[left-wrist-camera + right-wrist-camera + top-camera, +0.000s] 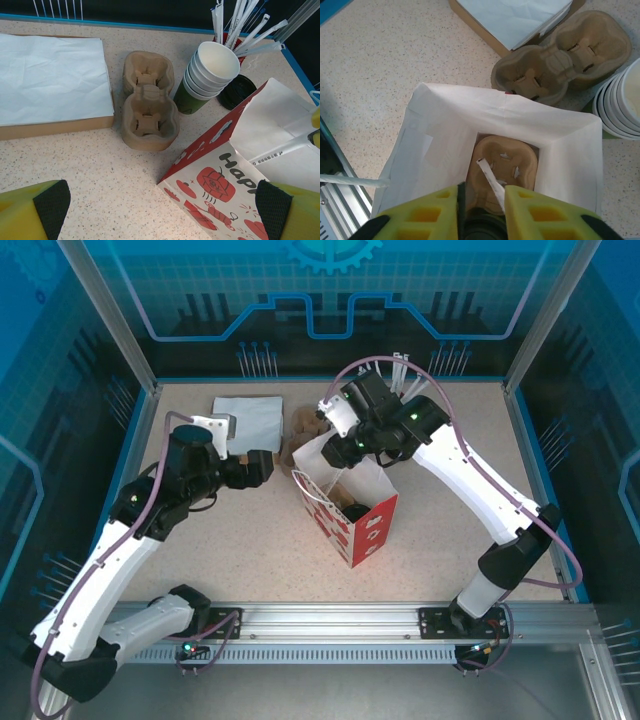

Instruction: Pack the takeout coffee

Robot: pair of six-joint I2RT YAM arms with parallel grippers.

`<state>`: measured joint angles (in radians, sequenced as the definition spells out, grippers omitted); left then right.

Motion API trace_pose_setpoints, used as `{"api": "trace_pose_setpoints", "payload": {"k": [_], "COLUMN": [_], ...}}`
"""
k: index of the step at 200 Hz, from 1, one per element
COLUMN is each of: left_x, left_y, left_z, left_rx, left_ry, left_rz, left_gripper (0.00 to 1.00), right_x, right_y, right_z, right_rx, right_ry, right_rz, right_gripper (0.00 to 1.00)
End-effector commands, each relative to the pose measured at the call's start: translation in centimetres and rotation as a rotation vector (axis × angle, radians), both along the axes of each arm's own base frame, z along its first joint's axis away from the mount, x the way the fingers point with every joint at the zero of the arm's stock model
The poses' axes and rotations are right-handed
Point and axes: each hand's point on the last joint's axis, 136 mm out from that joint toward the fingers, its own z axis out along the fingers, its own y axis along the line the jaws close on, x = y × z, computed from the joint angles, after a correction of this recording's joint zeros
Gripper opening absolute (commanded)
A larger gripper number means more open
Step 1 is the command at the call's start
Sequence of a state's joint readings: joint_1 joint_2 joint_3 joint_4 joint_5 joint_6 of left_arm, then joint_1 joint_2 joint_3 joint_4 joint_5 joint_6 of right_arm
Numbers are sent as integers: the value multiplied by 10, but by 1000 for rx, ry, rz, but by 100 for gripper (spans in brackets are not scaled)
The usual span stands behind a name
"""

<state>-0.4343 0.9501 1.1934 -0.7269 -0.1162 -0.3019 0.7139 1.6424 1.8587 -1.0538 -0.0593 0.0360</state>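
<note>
Down inside the paper bag (372, 530) the takeout coffee (356, 512) is hard to make out. It shows from above as a dark round lid, and the right wrist view gives a blur at the frame's lower edge, with the cup wall hidden. The right gripper (481, 191) hangs over the bag's mouth, its jaws a narrow gap apart with nothing gripped. A cardboard carrier (512, 155) and a wrapped straw (489, 177) lie in the bag. The left gripper (161, 202) is spread wide and empty beside the bag, its fingers cut off at the frame corners
</note>
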Motion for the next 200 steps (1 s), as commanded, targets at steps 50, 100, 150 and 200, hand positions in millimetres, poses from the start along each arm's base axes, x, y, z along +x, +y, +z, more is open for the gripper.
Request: {"api": "trace_pose_setpoints", "payload": {"k": [50,100,150,200], "left_x": [1,16,44,77], "left_y": [2,13,63,122], "left_z": [21,22,9,-37], "left_rx": [-82,-201,-378,-474], "left_ry": [-20,41,101,220], "left_rz": [40,84,198,303], "left_gripper": [99,99,99,99], "right_x": [-14,-34,-48,-55], "right_y": [-23,-54,-86,-114], "right_z": [79,119,121,109], "right_rx": [81,179,280,307], "right_ry": [-161,-241,-266,-256], "right_rz": [-41,-98,-173,-250], "right_gripper": [52,68,87,97]}}
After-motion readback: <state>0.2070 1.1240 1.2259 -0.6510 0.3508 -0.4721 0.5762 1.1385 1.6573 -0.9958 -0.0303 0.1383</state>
